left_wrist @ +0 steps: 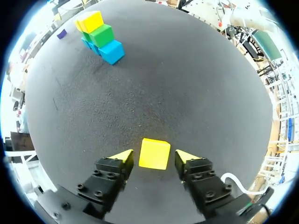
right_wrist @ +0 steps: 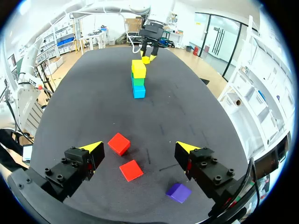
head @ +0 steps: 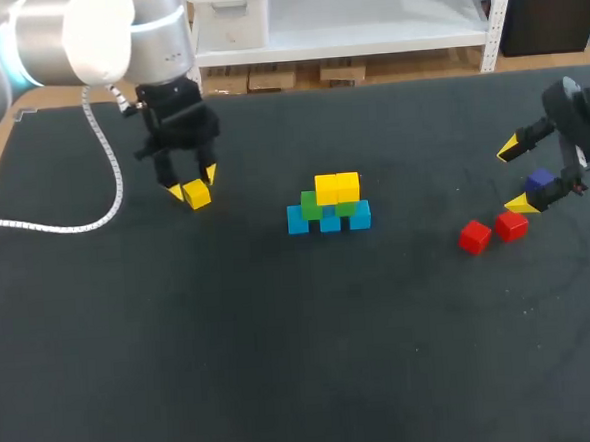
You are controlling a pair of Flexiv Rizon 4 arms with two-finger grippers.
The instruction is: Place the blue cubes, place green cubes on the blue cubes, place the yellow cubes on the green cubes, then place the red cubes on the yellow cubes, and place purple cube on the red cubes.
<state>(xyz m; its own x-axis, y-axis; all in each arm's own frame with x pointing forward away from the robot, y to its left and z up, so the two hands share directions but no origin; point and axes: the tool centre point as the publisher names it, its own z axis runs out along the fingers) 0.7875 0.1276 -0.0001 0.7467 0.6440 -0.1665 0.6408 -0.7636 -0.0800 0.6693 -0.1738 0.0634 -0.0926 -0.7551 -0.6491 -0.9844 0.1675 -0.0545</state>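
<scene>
Left gripper (left_wrist: 155, 156) closing, tips low over dark matte table (head: 284, 362). Loose yellow cube (left_wrist: 154, 153) between fingers, slim gaps either side. Right gripper (right_wrist: 139, 149) spread wide, holding nothing. Red cubes (right_wrist: 119, 143) on table just ahead of it, purple cube (right_wrist: 178, 192) beside one finger, partly hidden in head view. Mid-table stack (head: 328, 207): blue cubes (head: 329, 222), green cubes (head: 311, 205), yellow pair (head: 336, 187) on top. From right wrist stack seen end-on, rear cubes hidden. White cable (head: 75, 226) lies at table's left.
</scene>
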